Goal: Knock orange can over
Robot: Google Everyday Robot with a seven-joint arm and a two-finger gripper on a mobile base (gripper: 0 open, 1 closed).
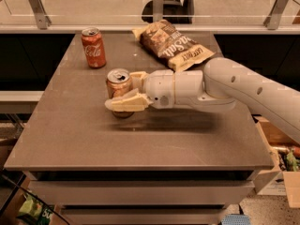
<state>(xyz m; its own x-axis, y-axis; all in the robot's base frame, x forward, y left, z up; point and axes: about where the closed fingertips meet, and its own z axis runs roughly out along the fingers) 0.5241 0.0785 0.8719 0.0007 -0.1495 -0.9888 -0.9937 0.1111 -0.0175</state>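
Note:
The orange can (117,82) stands upright on the grey table (154,139), left of the middle; it is pale orange-tan with a silver top. My gripper (122,91) reaches in from the right on a white arm (234,88). It is partly closed and still closing, with the can between its two cream fingers. The near finger (125,104) lies across the front of the can's lower half. The far finger (138,78) sits behind the can at its right side. The can's base is partly hidden by the near finger.
A red Coca-Cola can (93,47) stands upright at the back left of the table. A brown chips bag (173,43) lies at the back, behind my arm. A cardboard box (277,172) sits on the floor at the right. A glass railing runs behind the table.

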